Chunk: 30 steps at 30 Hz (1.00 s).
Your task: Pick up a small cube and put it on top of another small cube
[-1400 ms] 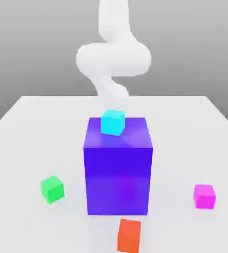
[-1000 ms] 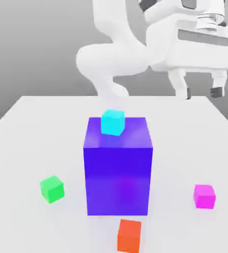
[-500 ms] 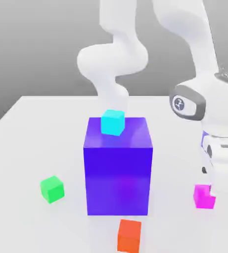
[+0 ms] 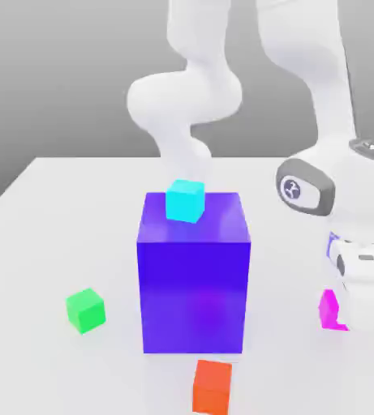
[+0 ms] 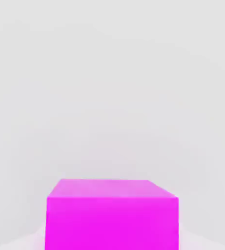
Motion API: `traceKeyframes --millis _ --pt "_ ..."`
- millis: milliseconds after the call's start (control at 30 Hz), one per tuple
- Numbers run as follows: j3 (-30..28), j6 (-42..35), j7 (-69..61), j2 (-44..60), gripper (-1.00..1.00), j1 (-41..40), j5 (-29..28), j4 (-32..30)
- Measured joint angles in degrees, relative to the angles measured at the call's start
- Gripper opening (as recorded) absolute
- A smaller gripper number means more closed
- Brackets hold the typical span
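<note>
Step in hand: the lift. The hand [image 4: 346,323] is down near counter [image 4: 60,243] level over the small magenta cube [image 4: 328,310], at approx 4 o'clock from the big blue-purple cube [image 4: 193,275] in the exterior view. The hand body covers most of the cube; just a magenta sliver shows on its near side. The hand view has the cube [image 5: 112,215] sitting close under the camera, square-on, w/ bare counter beyond. Fingers themselves are hidden, but they read as drawn together, so my call is they're clamped on the magenta cube, which looks to be lifted slightly off the counter.

Next move, as a judgement: keep lifting straight up w/o tilting, clear the height of whichever cube is the target, carry over and lower centred. The cyan cube [image 4: 185,200] atop the big block, at approx 10 o'clock from the hand, would need the most lift; the green cube [image 4: 85,310] at 9 o'clock and the orange-red cube [image 4: 212,387] at 8 o'clock lie low on the counter.

Arm pose: the arm loops up behind the big block, then comes down steeply on the exterior view's right, wrist vertical, hand pointing down.
</note>
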Motion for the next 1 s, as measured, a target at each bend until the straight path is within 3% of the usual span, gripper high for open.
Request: traceKeyframes --millis 367,1000 --pt "-3.23 1.80 3.11 -6.69 -1.00 -6.00 3.21 4.77" --pt "-16.73 -1.76 15.78 -16.86 -1.00 -29.79 -5.51 -0.75"
